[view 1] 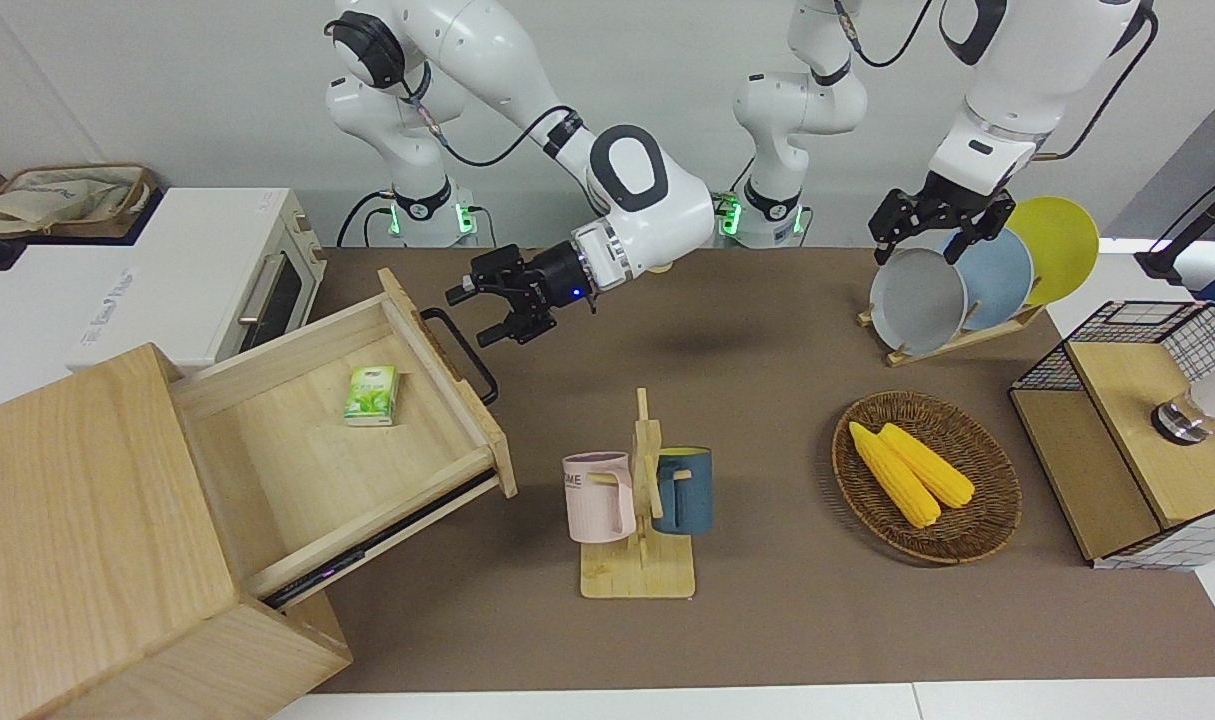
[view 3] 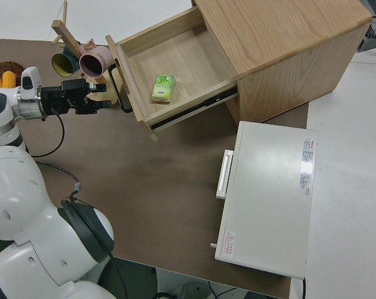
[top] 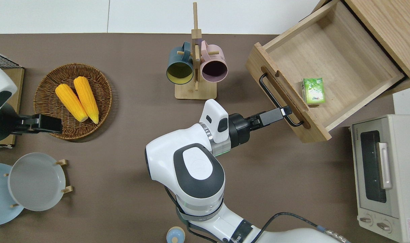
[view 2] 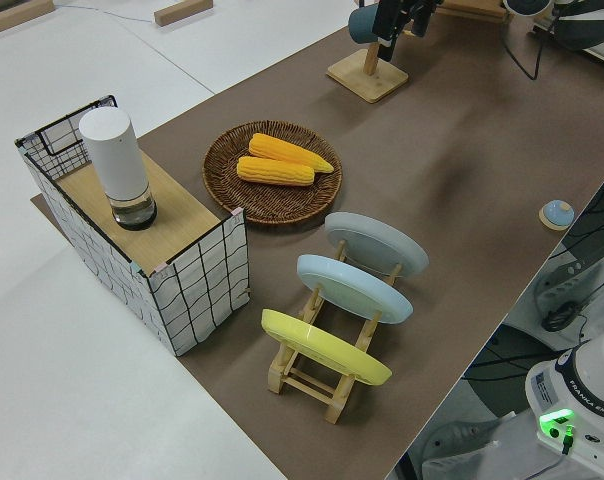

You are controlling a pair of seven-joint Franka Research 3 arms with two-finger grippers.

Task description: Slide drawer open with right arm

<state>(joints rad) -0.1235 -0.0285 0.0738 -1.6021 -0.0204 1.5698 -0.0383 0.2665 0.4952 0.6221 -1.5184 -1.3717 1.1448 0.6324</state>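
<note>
Right pincer (view 1: pixel 489 311), fingers spread and holding nothing, hangs just off the black handle (view 1: pixel 459 352) of the drawer (view 1: pixel 342 440), which we see pulled well out of the cabinet (view 1: pixel 87 540). We judge the handle's long axis crosses our reach; left arm is parked.

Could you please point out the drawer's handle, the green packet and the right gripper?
drawer handle (view 1: pixel 464 348), front view, middle of the black loop.
green packet (top: pixel 313 90), overhead view, its top face.
right gripper (view 1: pixel 479 311), front view, between its open fingertips.
</note>
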